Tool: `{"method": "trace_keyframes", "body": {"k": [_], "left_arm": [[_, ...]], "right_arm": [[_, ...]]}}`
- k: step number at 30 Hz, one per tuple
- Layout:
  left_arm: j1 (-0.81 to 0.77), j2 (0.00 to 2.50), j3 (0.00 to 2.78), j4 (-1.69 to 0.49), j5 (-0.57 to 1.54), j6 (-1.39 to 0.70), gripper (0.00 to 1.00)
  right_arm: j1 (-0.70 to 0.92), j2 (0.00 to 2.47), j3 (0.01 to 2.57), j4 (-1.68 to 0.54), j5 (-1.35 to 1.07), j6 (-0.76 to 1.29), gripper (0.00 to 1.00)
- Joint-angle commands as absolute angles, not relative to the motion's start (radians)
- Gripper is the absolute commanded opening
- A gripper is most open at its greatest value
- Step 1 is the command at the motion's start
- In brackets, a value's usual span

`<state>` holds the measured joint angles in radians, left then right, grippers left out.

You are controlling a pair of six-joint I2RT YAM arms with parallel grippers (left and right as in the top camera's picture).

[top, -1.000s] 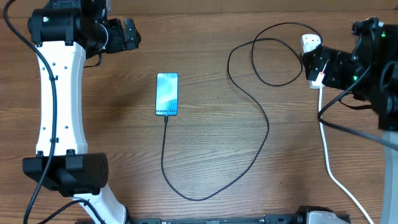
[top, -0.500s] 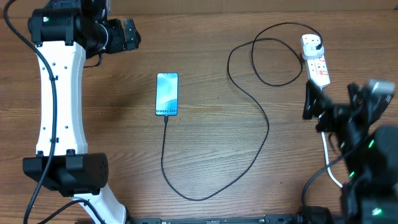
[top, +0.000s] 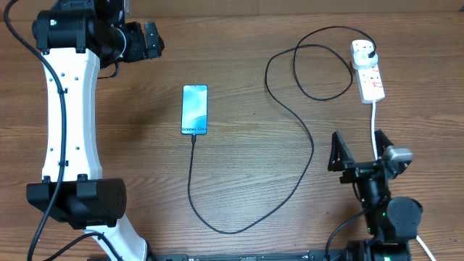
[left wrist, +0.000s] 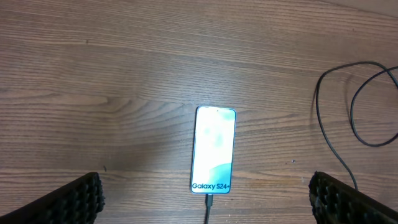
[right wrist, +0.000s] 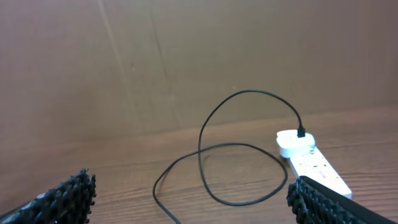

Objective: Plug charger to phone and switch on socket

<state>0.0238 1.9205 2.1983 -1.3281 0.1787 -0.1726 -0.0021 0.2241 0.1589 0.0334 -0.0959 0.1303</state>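
Observation:
The phone (top: pixel 194 109) lies face up mid-table with its screen lit, also seen in the left wrist view as the phone (left wrist: pixel 214 149). The charger (top: pixel 312 148), a thin black cable, has its tip (left wrist: pixel 208 200) in the phone's bottom edge. It loops across the table to a white adapter (top: pixel 362 50) seated in the socket (top: pixel 371 78). My left gripper (left wrist: pixel 205 208) hovers open above the phone. My right gripper (top: pixel 359 150) is open near the front right, well short of the socket (right wrist: pixel 317 167). Whether the switch is on cannot be told.
The socket's thick white cord (top: pixel 375 123) runs down toward my right arm. A brown wall (right wrist: pixel 186 56) stands behind the table. The left arm's white link (top: pixel 69 109) lies along the left side.
My right arm has pulled back from the socket to the front right of the table, leaving the socket uncovered. The left arm, phone and cable have not moved.

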Motion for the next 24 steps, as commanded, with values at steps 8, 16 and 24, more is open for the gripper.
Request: {"method": "trace_keyframes", "body": {"k": [8, 16, 24], "left_arm": [[0.022, 1.896, 2.212, -1.328, 0.172, -0.149, 1.00], [0.022, 1.896, 2.212, -1.328, 0.172, -0.149, 1.00], [0.022, 1.896, 2.212, -1.328, 0.172, -0.149, 1.00]], "right_arm": [[0.007, 0.086, 0.036, 0.054, -0.079, 0.125, 1.00], [0.006, 0.059, 0.008, -0.001, -0.078, 0.125, 1.00], [0.006, 0.002, 0.008, -0.080, -0.066, 0.124, 1.00]]}}
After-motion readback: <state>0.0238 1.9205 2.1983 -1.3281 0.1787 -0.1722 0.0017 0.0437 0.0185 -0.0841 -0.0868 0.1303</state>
